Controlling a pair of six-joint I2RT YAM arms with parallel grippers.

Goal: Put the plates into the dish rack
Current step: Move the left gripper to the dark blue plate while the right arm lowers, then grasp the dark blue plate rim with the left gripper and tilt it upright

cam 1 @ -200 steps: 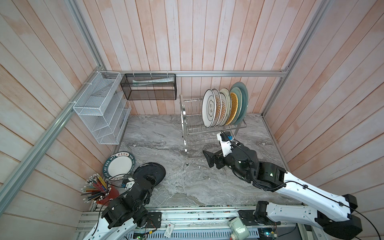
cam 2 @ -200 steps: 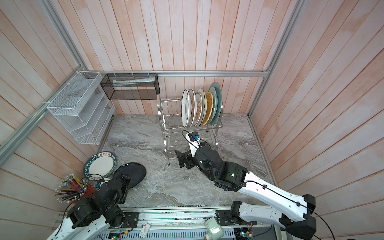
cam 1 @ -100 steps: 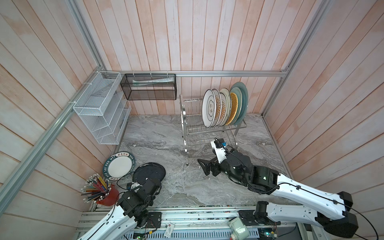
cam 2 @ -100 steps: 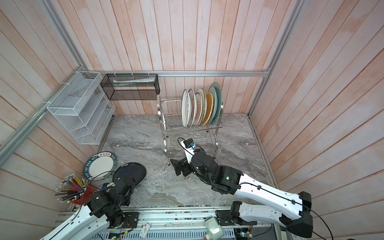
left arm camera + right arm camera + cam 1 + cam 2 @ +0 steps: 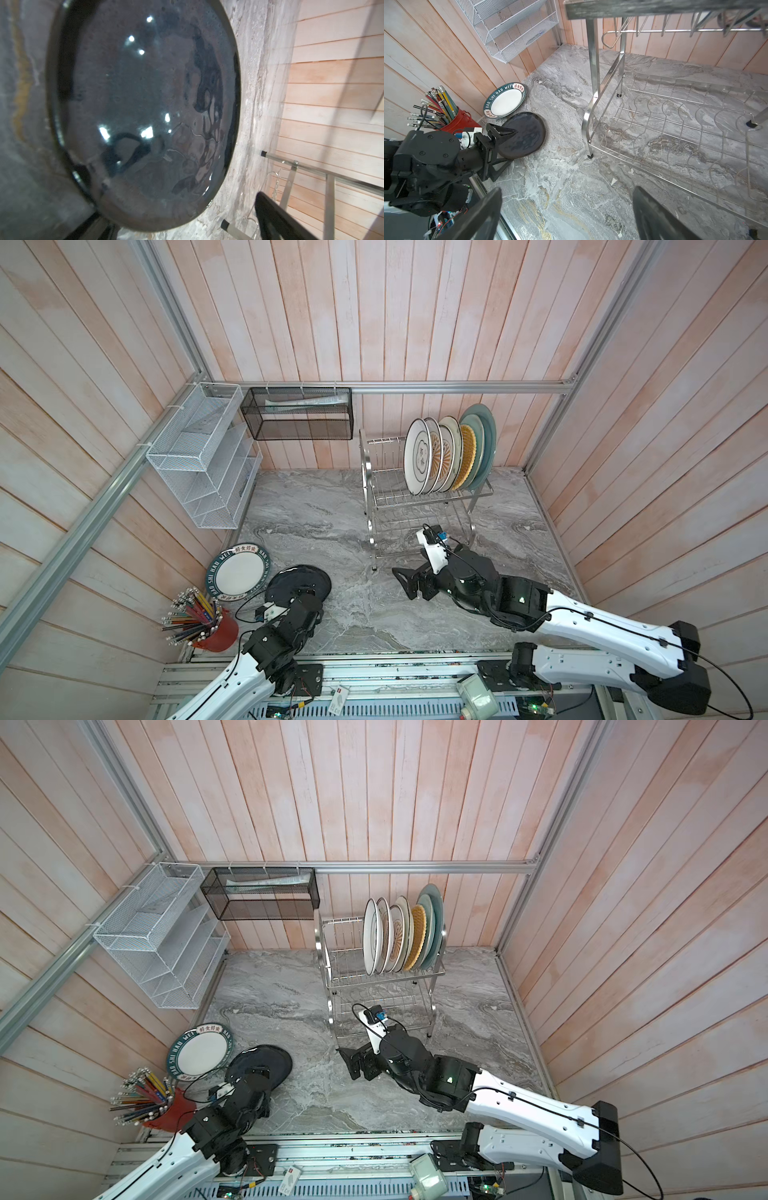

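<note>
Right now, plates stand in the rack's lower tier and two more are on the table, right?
No, the plates stand in the dish rack's upper tier, as a top view shows. The lettered plate and black plate are on the table.

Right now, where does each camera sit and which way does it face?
Both top views: overhead, looking down on table, dish rack; both arms show.
Left wrist: on left arm, close over black plate; both fingers show.
Right wrist: on right arm, facing dish rack's lower tier and left gripper; own fingers show.
Shared: all show the black plate.
</note>
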